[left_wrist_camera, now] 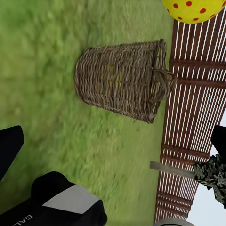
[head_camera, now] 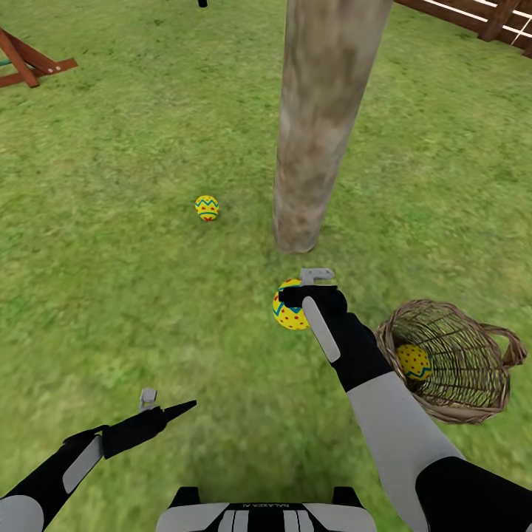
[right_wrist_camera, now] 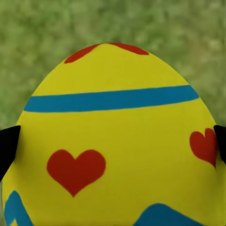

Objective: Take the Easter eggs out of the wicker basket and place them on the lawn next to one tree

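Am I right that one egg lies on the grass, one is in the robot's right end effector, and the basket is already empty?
Not quite. The basket is not empty: the head view shows an egg inside it. The rest holds: one egg on the grass, one held egg in the right end effector.

Garden, grassy lawn [head_camera: 111, 148], tree [head_camera: 318, 125], wooden fence [left_wrist_camera: 193, 117]

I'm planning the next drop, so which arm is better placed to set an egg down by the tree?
Right. The right gripper already holds an egg just short of the tree trunk's base. The left gripper sits farther back, carrying nothing.
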